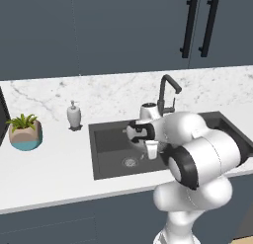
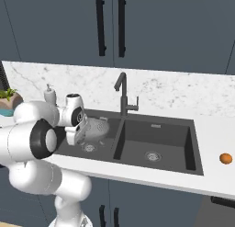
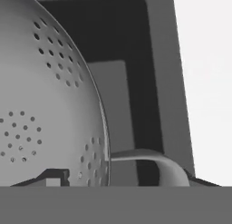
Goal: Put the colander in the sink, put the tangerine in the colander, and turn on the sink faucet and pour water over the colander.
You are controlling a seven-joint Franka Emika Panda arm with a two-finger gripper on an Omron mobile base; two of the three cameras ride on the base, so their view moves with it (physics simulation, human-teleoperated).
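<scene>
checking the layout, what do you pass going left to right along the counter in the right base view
potted plant → soap dispenser → colander in the left basin → sink faucet → right basin drain → tangerine

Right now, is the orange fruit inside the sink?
No, the tangerine sits on the white counter to the right of the sink.

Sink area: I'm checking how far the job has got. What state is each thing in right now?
Colander: in the left basin, at the gripper, tilted; grip unclear.
Sink: no water seen in either basin.
Faucet: upright, no water running.
Tangerine: on the counter right of the sink, not in the colander.
Upper cabinet doors: closed.
Soap dispenser: upright left of the sink.
</scene>
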